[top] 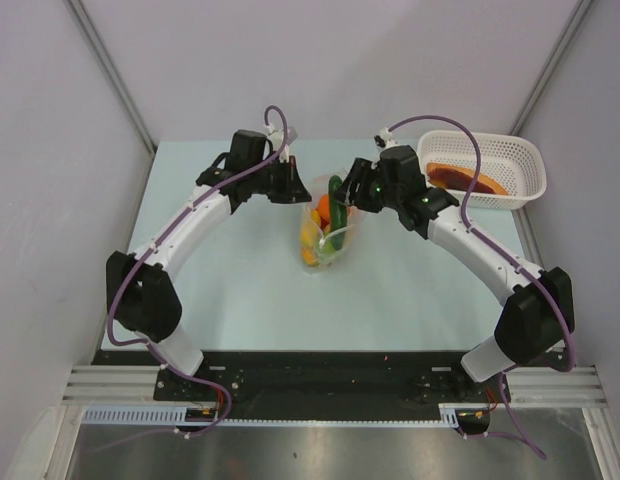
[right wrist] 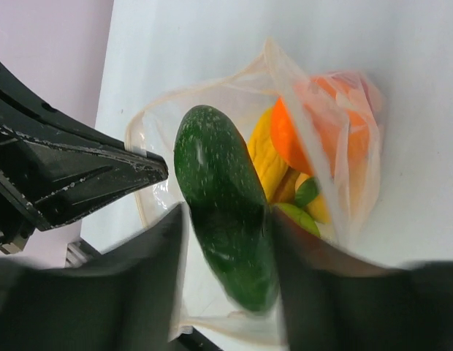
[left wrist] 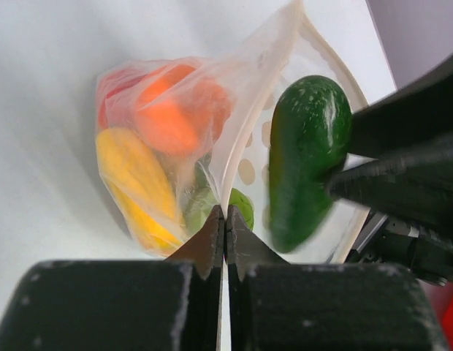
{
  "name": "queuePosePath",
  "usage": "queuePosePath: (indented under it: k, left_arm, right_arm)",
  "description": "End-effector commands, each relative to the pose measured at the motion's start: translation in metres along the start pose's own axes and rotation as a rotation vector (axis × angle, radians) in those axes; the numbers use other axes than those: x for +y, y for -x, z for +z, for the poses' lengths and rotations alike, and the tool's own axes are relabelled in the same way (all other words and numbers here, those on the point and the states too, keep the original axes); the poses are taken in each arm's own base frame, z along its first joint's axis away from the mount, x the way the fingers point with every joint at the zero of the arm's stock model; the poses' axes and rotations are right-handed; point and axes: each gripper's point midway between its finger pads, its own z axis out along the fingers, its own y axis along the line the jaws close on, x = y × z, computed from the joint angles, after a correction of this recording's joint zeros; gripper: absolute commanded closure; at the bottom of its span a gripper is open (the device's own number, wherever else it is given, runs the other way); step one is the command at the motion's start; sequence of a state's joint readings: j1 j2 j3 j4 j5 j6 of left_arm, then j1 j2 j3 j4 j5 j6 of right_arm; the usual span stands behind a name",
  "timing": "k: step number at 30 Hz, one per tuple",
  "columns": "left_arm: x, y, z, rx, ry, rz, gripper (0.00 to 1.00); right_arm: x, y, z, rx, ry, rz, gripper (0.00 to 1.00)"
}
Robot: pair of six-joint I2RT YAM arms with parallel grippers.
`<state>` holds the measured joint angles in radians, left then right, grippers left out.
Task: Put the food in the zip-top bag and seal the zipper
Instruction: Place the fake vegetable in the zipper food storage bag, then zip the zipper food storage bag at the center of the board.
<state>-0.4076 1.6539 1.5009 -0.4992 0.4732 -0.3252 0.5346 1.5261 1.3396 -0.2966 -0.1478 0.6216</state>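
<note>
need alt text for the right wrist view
The right pincer grips a dark green cucumber at the open mouth of the clear zip-top bag, which holds orange, yellow and green toy food. The left pincer pinches the bag's rim at left.

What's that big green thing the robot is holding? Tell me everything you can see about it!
It's a toy cucumber, dark green with tiny pale speckles, smooth and shiny like plastic, long with rounded ends. The right gripper pinches it between two black fingers, one on each side. It hangs end-down, and its lower end seems to poke into the open mouth of the clear zip-top bag, above the orange, yellow and green food already inside.
</note>
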Motion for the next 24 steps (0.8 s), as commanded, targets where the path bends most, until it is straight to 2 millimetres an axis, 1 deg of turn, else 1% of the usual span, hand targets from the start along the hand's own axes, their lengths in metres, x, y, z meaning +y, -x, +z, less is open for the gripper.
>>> queuePosePath:
  k: [1, 2, 3, 5, 6, 7, 8, 9, 10, 11, 12, 13, 14, 16, 17, 18, 20, 21, 22, 23, 24]
  left_arm:
    - [-0.017, 0.016, -0.016, -0.072, -0.026, 0.019, 1.0]
    - [-0.017, 0.015, -0.017, -0.07, -0.025, 0.018, 1.0]
    - [-0.017, 0.015, -0.017, -0.07, -0.025, 0.018, 0.99]
    - [-0.019, 0.014, -0.018, -0.068, -0.03, 0.018, 1.0]
    - [-0.019, 0.013, -0.019, -0.065, -0.031, 0.017, 1.0]
    - [-0.018, 0.012, -0.018, -0.06, -0.031, 0.016, 1.0]
    - [-0.019, 0.011, -0.019, -0.059, -0.033, 0.019, 0.99]
    - [-0.021, 0.011, -0.019, -0.057, -0.042, 0.023, 0.99]
    - [-0.021, 0.01, -0.02, -0.055, -0.04, 0.024, 0.99]
    - [-0.021, 0.008, -0.02, -0.053, -0.041, 0.026, 0.99]
    - [-0.023, 0.008, -0.021, -0.051, -0.048, 0.029, 1.0]
    - [-0.024, 0.009, -0.021, -0.056, -0.051, 0.035, 1.0]
    - [-0.025, 0.007, -0.021, -0.052, -0.055, 0.038, 0.99]
    - [-0.026, 0.008, -0.02, -0.054, -0.06, 0.046, 0.99]
    - [-0.027, 0.007, -0.019, -0.05, -0.061, 0.048, 0.99]
    - [-0.028, 0.006, -0.018, -0.047, -0.063, 0.049, 0.99]
    - [-0.03, 0.006, -0.017, -0.04, -0.066, 0.054, 1.0]
    - [-0.031, 0.006, -0.017, -0.041, -0.067, 0.059, 1.0]
    - [-0.034, 0.005, -0.018, -0.038, -0.072, 0.062, 1.0]
    - [-0.036, 0.005, -0.018, -0.035, -0.077, 0.063, 1.0]
    - [-0.038, 0.003, -0.018, -0.029, -0.08, 0.065, 1.0]
  right_arm:
    - [0.022, 0.013, -0.014, -0.015, 0.07, -0.072, 0.27]
    - [0.028, 0.019, -0.018, -0.029, 0.095, -0.093, 0.2]
    - [0.035, 0.024, -0.023, -0.04, 0.126, -0.131, 0.19]
    - [0.051, 0.042, -0.043, -0.102, 0.177, -0.18, 0.18]
    - [0.056, 0.047, -0.051, -0.118, 0.199, -0.229, 0.18]
    - [0.056, 0.052, -0.057, -0.132, 0.205, -0.247, 0.18]
    - [0.056, 0.056, -0.07, -0.146, 0.206, -0.268, 0.17]
    - [0.054, 0.056, -0.075, -0.146, 0.198, -0.288, 0.17]
    - [0.045, 0.056, -0.078, -0.148, 0.166, -0.341, 0.18]
    - [0.03, 0.05, -0.082, -0.117, 0.1, -0.352, 0.22]
    - [0.009, 0.052, -0.081, -0.122, -0.001, -0.36, 0.24]
    - [-0.005, 0.048, -0.081, -0.1, -0.054, -0.377, 0.25]
    - [-0.026, 0.04, -0.078, -0.043, -0.112, -0.359, 0.25]
    - [-0.042, 0.027, -0.072, 0.027, -0.138, -0.324, 0.26]
    - [-0.046, 0.016, -0.065, 0.09, -0.112, -0.277, 0.26]
    - [-0.045, 0.011, -0.062, 0.117, -0.085, -0.261, 0.25]
    - [-0.039, 0.003, -0.054, 0.152, -0.035, -0.247, 0.27]
    - [-0.035, -0.007, -0.046, 0.196, 0.013, -0.239, 0.28]
    - [-0.035, -0.011, -0.041, 0.216, 0.027, -0.235, 0.29]
    - [-0.033, -0.011, -0.036, 0.215, 0.048, -0.233, 0.3]
    - [-0.032, -0.016, -0.029, 0.242, 0.082, -0.222, 0.32]
